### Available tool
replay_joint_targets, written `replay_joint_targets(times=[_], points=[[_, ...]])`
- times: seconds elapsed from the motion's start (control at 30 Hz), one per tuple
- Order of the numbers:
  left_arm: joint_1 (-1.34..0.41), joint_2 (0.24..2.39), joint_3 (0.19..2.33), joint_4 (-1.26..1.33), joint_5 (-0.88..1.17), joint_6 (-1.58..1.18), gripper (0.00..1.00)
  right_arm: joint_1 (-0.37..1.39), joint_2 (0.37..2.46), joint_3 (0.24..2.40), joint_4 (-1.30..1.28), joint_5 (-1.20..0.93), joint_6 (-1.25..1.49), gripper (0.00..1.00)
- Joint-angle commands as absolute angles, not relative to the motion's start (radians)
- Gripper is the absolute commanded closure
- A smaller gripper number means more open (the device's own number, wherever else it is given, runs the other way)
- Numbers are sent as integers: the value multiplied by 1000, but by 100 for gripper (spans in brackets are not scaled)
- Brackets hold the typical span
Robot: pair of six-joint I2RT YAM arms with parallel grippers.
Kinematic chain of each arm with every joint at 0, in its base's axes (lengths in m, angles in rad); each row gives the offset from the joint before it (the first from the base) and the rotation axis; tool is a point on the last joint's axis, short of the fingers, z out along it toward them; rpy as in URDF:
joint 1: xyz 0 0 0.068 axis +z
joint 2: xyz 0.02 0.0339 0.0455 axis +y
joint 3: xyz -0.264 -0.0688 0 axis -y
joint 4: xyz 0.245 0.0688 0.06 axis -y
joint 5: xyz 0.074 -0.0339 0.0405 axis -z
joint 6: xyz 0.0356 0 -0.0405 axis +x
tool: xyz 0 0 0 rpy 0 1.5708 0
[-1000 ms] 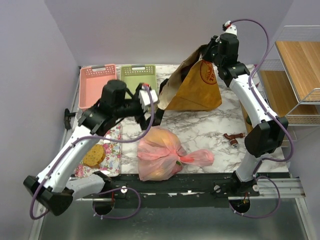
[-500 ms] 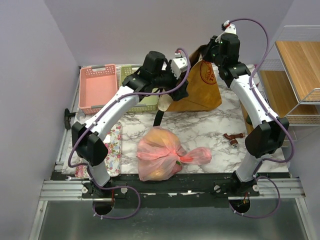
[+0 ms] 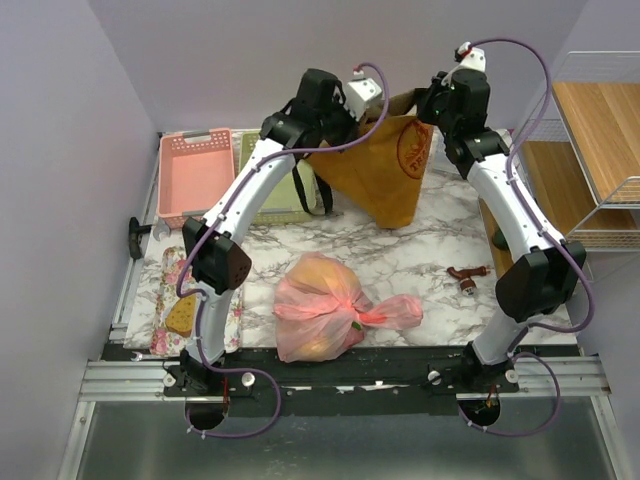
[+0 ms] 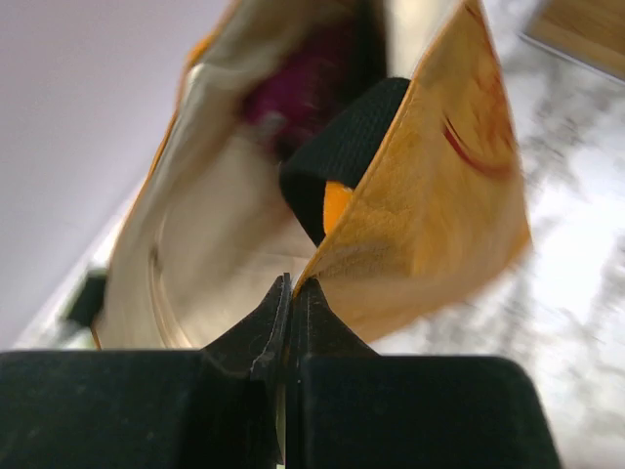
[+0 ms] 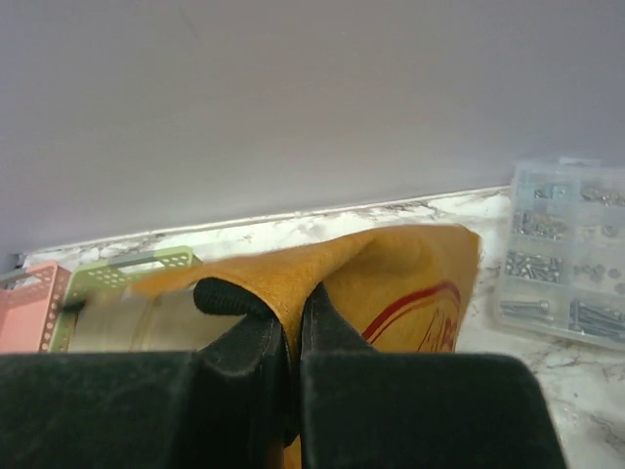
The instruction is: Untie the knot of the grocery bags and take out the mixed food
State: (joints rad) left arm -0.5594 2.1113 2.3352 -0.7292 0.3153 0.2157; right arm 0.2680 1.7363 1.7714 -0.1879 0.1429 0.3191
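The mustard-yellow tote [image 3: 385, 175] with a red round logo hangs above the back of the table, stretched between both arms. My left gripper [image 3: 345, 125] is shut on its left rim [image 4: 337, 259]. My right gripper [image 3: 437, 108] is shut on its right rim [image 5: 322, 264], beside a black strap [image 5: 220, 295]. Down the tote's open mouth the left wrist view shows a purple packet [image 4: 312, 78], blurred, and a bit of something orange [image 4: 335, 203] behind a black strap [image 4: 342, 156]. The knotted pink plastic bag [image 3: 325, 310] lies on the table in front, with yellowish shapes showing through it.
A pink basket [image 3: 195, 175] and a green basket [image 3: 275, 170] stand at the back left. A floral tray [image 3: 160, 285] at the left holds a bread slice [image 3: 182, 313]. A small red-brown object [image 3: 467, 275] lies right. A clear box of screws [image 5: 566, 254] and a wire shelf [image 3: 600, 140] stand right.
My left arm has swung from the front left up to the back and its gripper has shut on the tote's left rim. The tote now hangs lifted and spread between both grippers.
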Motion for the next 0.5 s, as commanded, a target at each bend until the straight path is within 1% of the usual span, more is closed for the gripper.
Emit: replay_joint_targets(times=[0.0, 0.07, 0.13, 0.2, 0.23, 0.3, 0.4, 0.43, 0.47], points=[[-511, 2051, 2395, -355, 190, 447, 100, 258, 1628, 1740, -11, 223, 338, 99], [-508, 2068, 2393, -224, 167, 523, 100, 254, 1628, 1718, 22, 240, 395, 99], [-502, 2120, 2445, -129, 139, 562, 100, 252, 1613, 1670, 57, 232, 464, 99], [-496, 2187, 2513, -79, 129, 580, 100, 252, 1591, 1580, 164, 181, 504, 91], [-495, 2211, 2510, -46, 127, 598, 100, 252, 1586, 1529, 223, 145, 522, 90], [-495, 2226, 2455, 30, 124, 636, 100, 253, 1601, 1474, 263, 86, 557, 88], [-491, 2223, 2351, 104, 121, 691, 100, 252, 1618, 1430, 249, 6, 519, 87], [-487, 2216, 2320, 106, 130, 690, 100, 252, 1610, 1409, 244, -26, 504, 84], [-477, 2190, 2279, 111, 161, 678, 100, 252, 1601, 1393, 234, -33, 477, 77]])
